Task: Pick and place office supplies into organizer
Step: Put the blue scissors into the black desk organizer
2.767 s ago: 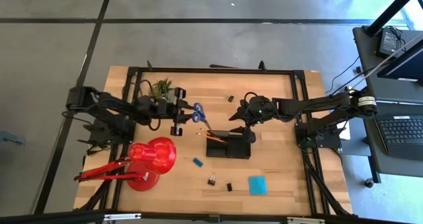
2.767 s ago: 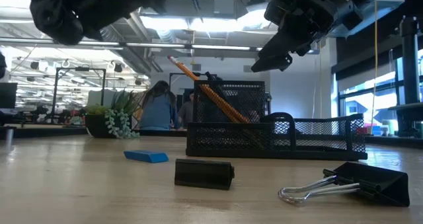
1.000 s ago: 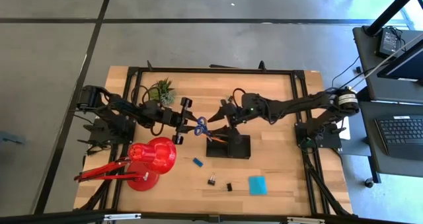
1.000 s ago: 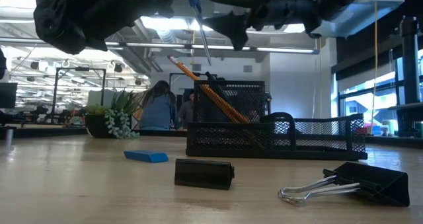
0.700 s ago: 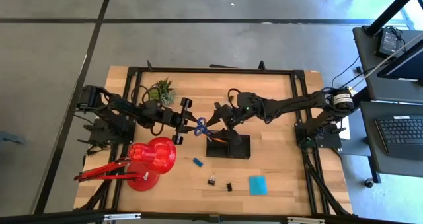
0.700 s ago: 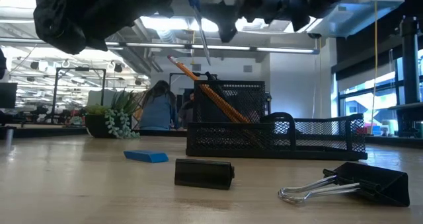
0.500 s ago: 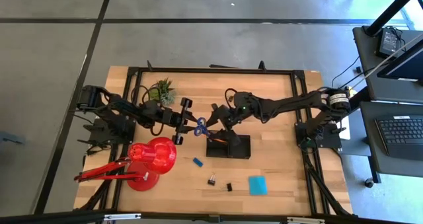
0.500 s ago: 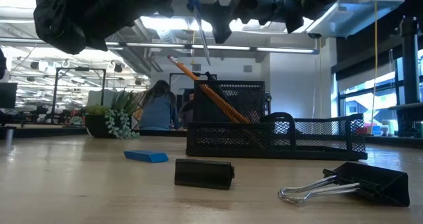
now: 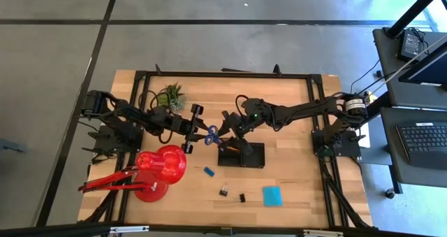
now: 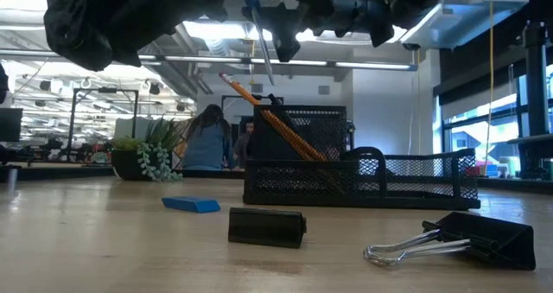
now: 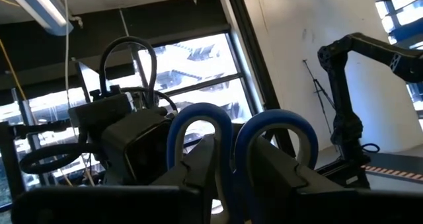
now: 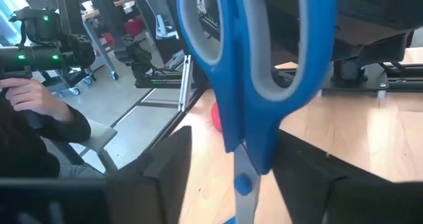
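From above, the left gripper (image 9: 199, 130) pinches the blue-handled scissors (image 9: 211, 133) just left of the black organizer (image 9: 242, 154), above the table (image 9: 293, 174). The right gripper (image 9: 225, 128) meets the scissors from the other side, its fingers spread around them. An eraser (image 9: 209, 171), two binder clips (image 9: 225, 191) and a cyan note pad (image 9: 272, 196) lie in front of the organizer

At table level, the scissors (image 10: 257, 25) hang point down over the organizer (image 10: 363, 179), which holds a slanted pencil (image 10: 272, 117)

The left wrist view shows both blue handle loops (image 11: 238, 141) rising from the clamped fingers (image 11: 198, 174)

The right wrist view shows the scissors (image 12: 258, 72) between its parted fingers (image 12: 168, 161), not yet clamped
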`<state>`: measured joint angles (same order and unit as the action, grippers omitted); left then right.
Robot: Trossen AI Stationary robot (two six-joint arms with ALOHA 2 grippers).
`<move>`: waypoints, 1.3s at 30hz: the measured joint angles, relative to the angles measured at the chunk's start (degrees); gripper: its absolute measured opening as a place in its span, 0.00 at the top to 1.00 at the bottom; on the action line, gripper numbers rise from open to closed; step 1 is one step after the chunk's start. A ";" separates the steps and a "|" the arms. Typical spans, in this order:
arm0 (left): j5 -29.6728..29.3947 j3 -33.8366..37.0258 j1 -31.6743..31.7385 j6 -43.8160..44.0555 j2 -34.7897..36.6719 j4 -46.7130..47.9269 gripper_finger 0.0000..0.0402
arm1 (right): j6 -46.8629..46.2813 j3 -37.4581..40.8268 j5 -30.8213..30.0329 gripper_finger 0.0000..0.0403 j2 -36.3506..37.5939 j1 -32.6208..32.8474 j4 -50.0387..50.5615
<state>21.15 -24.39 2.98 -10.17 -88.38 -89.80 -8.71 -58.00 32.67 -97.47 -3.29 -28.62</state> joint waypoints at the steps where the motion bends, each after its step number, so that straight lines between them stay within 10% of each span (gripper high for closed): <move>1: 0.01 0.01 0.00 -0.01 0.02 0.00 0.82 | 0.01 0.00 -0.02 0.54 0.00 0.00 -0.19; 13: 1.70 -0.02 0.24 0.00 0.02 0.00 0.81 | 0.35 0.00 0.07 0.77 0.02 -0.02 -0.33; 39: -3.56 -0.02 0.50 -0.54 0.02 0.42 0.61 | 1.07 0.00 -0.02 0.89 0.07 -0.02 -0.35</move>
<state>17.58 -24.40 3.49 -10.72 -88.36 -89.38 -7.64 -58.00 32.64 -97.41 -3.31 -28.97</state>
